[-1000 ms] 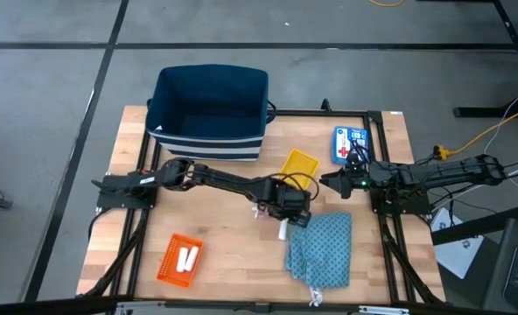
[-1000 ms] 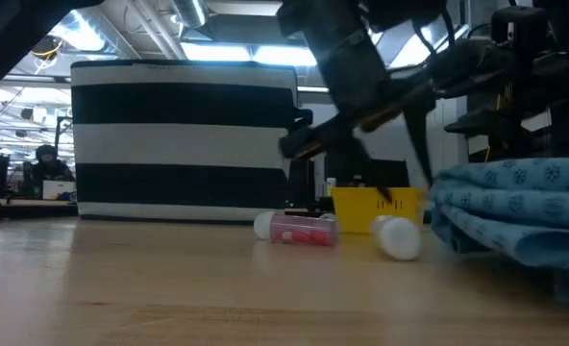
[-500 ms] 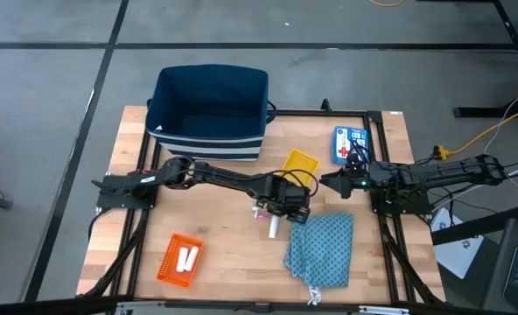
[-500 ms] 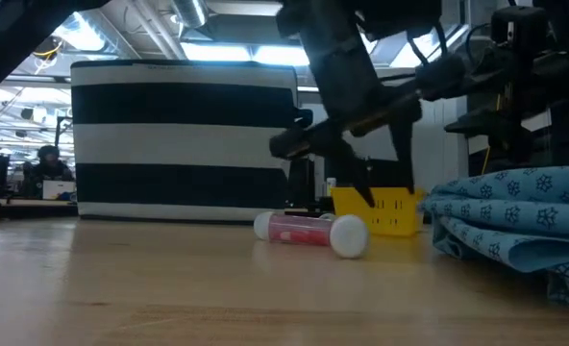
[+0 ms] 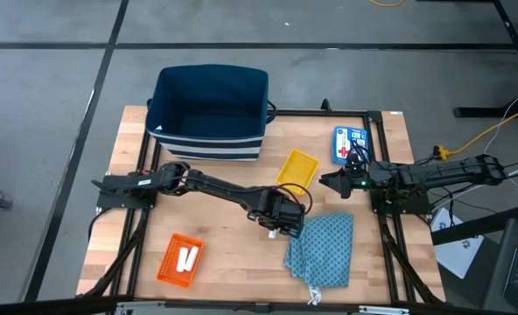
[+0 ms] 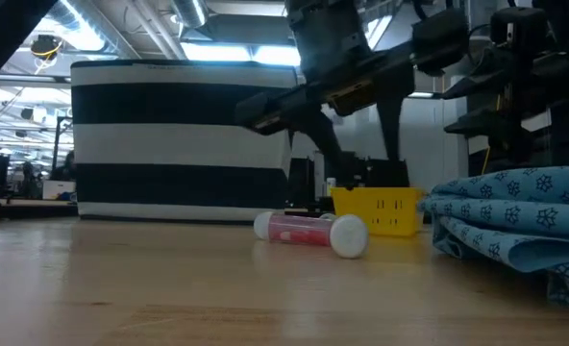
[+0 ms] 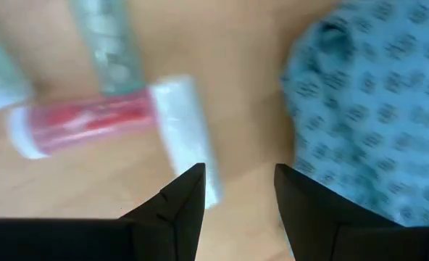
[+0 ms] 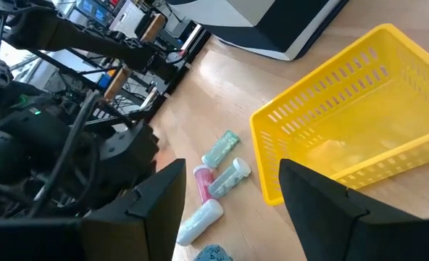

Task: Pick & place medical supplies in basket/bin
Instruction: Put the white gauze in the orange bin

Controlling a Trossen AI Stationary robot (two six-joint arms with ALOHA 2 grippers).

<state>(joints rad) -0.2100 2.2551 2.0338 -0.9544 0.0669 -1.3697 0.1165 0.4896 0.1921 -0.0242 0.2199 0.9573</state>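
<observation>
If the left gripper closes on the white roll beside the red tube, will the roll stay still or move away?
The white roll is a smooth cylinder lying on its side on bare wood, so it will probably roll if nudged. It looks small and likely light. It touches the red tube, which may shift too. The left gripper is open above it.

Left gripper (image 5: 279,229) higher, off white roll (image 6: 349,236).

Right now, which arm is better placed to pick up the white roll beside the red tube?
Left: its open gripper hovers directly over the small white roll; the right gripper waits farther off by the yellow basket.
</observation>
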